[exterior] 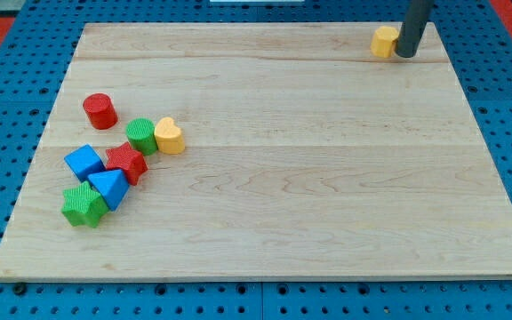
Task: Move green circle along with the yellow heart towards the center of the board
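The green circle [141, 135] sits at the view's left side of the wooden board [309, 178], touching the yellow heart [170, 136] on its right. My tip [405, 54] is far from them, at the view's top right, just right of a second yellow block [384, 42] and close against it.
A red cylinder [100, 110] lies up-left of the green circle. Below the pair cluster a red block [127, 163], a blue block [84, 163], a blue triangular block [109, 188] and a green block [84, 204]. A blue pegboard surrounds the board.
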Robot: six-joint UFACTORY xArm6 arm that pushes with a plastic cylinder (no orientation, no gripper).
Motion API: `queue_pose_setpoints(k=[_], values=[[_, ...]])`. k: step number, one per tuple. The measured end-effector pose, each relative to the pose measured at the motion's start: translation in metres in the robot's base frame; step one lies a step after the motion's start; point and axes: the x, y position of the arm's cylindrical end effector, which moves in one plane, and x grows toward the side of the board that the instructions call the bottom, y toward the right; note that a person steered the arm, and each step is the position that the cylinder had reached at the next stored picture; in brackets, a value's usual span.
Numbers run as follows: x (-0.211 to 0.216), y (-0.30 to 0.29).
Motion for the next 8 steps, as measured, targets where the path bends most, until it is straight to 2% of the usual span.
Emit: queue_pose_setpoints(k=[1, 2, 4, 5, 8], values=[[0.025, 0.012], [0.074, 0.011], [0.154, -0.030], [0.176, -0.042], [0.176, -0.042]])
